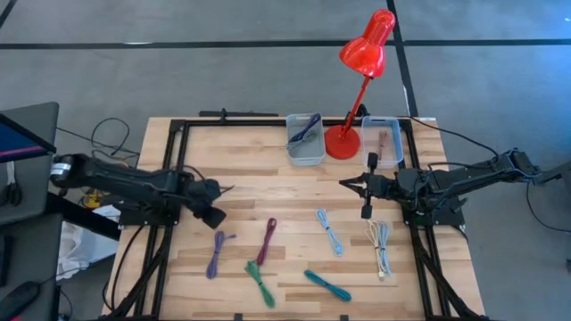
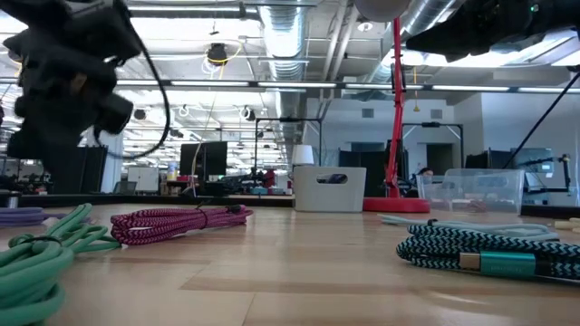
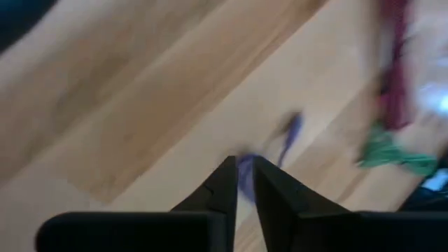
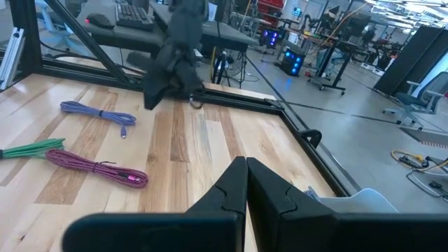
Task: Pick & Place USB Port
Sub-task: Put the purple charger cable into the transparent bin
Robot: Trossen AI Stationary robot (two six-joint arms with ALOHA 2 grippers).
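a: what were the left gripper point(image 1: 225, 189) fingers point(image 3: 222, 187) doing?
b: slightly parted with nothing between them, hanging over bare bench point(image 1: 268, 169), with the purple cable point(image 1: 217, 253) lying just past the tips

a: and the right gripper point(image 1: 343, 183)?
b: its fingers point(image 4: 234, 183) were clenched together and empty, held above the bench near the red lamp point(image 1: 361, 76)

a: where were the cables?
b: spread on the bench: purple, maroon point(image 1: 268, 241), green point(image 1: 260, 283), teal point(image 1: 326, 285), light blue point(image 1: 329, 231) and white point(image 1: 380, 245); one dark cable sat in the grey bin point(image 1: 305, 139), beside a clear bin point(image 1: 382, 141)
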